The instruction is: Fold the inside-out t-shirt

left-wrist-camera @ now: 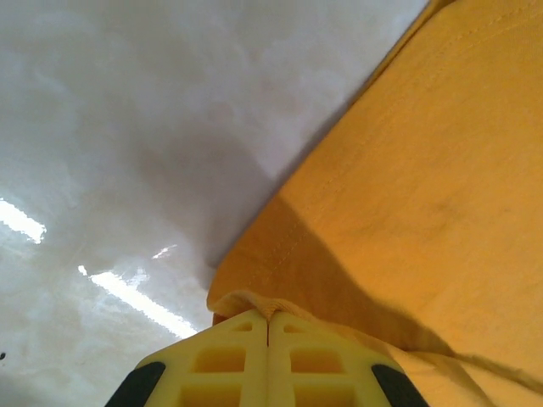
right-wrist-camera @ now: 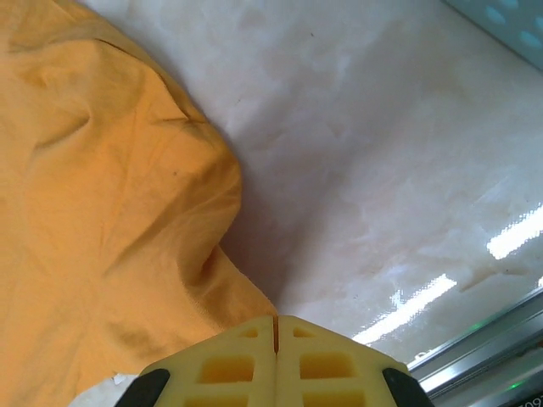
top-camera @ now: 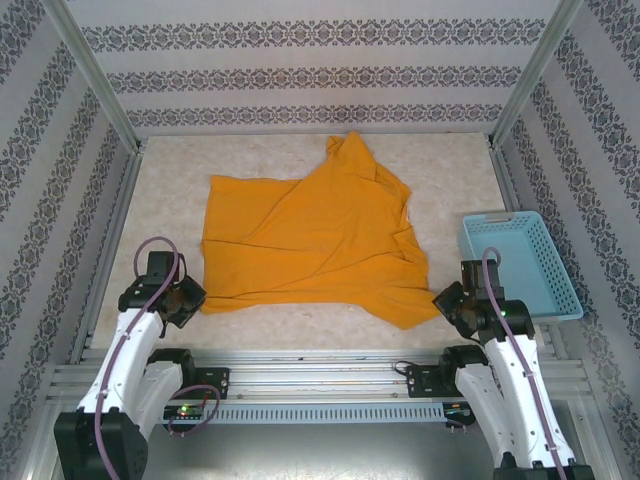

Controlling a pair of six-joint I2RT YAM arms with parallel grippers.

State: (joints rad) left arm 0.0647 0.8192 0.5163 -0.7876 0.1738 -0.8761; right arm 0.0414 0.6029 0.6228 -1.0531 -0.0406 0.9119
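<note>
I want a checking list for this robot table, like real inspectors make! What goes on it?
Surface: pale marbled table, glossy, no spills seen.
Job's things: orange t-shirt spread flat, wrinkled, not yet folded.
Clutter: light-blue basket, right of the shirt, apart from it.
Tools: left tool shut on the shirt's near-left corner; right tool shut on its near-right corner, as far as seen.
Cables: purple cables looped along both arms, off the shirt.
Surroundings: patterned walls; metal rail at the near edge.
</note>
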